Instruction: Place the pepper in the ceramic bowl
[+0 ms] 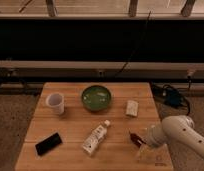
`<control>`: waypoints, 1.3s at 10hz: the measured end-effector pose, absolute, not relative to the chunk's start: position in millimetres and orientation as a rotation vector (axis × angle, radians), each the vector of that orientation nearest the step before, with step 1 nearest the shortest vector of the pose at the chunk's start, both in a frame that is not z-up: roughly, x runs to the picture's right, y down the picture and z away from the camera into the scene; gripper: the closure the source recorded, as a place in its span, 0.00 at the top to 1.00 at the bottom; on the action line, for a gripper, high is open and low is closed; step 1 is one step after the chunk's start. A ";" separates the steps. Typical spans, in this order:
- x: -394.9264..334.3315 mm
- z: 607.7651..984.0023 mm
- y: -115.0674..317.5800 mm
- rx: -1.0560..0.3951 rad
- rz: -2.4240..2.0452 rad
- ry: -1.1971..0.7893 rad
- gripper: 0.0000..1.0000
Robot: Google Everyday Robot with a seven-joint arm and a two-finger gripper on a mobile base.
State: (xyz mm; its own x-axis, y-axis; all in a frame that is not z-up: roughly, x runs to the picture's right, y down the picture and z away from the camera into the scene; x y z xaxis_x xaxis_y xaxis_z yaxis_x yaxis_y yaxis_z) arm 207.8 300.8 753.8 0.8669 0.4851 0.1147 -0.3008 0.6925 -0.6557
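A wooden desk is seen from above and in front, with a dark wall and a pale rail behind it. Near the back edge, about midway across, sits a round glossy green bowl. To the left of the bowl stands a white cup, upright and apart from it. To the right of the bowl lies a small white block, near the bowl and not touching it. Toward the front, a white bottle lies on its side, its cap pointing up and to the right. A flat black phone lies at the front left. The pepper, small, slender and dark red, lies on the desk at the front right, to the right of the bottle and well apart from the bowl. A thick white arm reaches in from the right edge. Its hand is low over the desk, right at the pepper, and seems to be touching the pepper's right end. Whether the hand is apart, together or clamped on the pepper cannot be told from this view. Dark cables lie on the floor beyond the desk's right corner.
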 end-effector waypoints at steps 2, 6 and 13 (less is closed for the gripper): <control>207.3 756.2 304.4 -0.660 0.451 -0.285 0.65; 209.5 756.4 308.4 -0.641 0.480 -0.271 0.27; 215.8 769.7 279.8 -0.628 0.474 -0.288 0.00</control>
